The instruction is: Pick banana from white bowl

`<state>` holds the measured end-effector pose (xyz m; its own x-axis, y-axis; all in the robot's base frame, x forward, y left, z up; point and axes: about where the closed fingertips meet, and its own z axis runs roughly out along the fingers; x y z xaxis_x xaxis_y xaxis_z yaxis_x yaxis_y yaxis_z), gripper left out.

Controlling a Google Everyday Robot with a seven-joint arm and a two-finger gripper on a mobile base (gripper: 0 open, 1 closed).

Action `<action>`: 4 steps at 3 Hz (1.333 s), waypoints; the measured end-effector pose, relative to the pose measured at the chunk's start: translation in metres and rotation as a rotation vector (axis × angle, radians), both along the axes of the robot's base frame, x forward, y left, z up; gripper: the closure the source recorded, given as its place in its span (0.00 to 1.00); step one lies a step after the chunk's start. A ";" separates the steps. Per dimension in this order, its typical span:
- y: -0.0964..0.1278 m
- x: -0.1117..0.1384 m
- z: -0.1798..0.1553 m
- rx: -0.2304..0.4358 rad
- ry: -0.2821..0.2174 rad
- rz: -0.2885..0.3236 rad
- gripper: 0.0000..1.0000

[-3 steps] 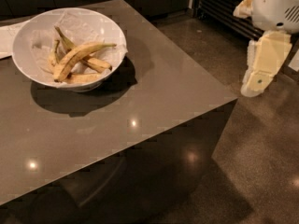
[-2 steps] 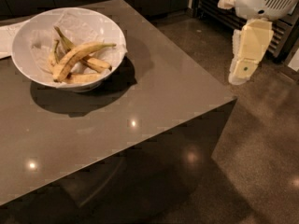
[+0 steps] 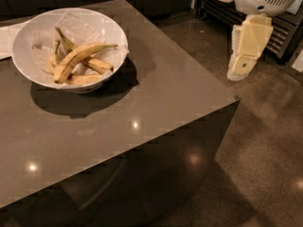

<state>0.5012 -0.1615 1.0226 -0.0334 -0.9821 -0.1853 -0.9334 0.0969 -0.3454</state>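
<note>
The white bowl [image 3: 23, 35] sits at the table's back left, lined with crumpled white paper. It holds several bananas. The banana [image 3: 81, 56], the largest one, lies on top, yellow with brown blotches, its thin stem pointing right. Smaller, browner bananas [image 3: 97, 65] lie under and behind it. My gripper [image 3: 239, 73] hangs pointing down at the upper right, over the floor past the table's right edge. It is far from the bowl and holds nothing.
The dark glossy table [image 3: 156, 93] has its right corner near the gripper. White paper [image 3: 5, 39] lies at the left edge behind the bowl. A slatted dark unit [image 3: 284, 30] stands behind the arm. Polished floor [image 3: 265, 155] spreads to the right.
My gripper has moved left and a little up, closer to the table's right edge. The bowl and bananas have not moved.
</note>
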 end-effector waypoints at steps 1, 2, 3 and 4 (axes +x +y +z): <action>0.019 0.027 0.008 -0.010 -0.043 0.065 0.00; 0.048 0.058 0.015 -0.029 -0.066 0.162 0.00; 0.079 0.080 0.020 -0.037 -0.100 0.239 0.00; 0.083 0.083 0.021 -0.031 -0.113 0.242 0.00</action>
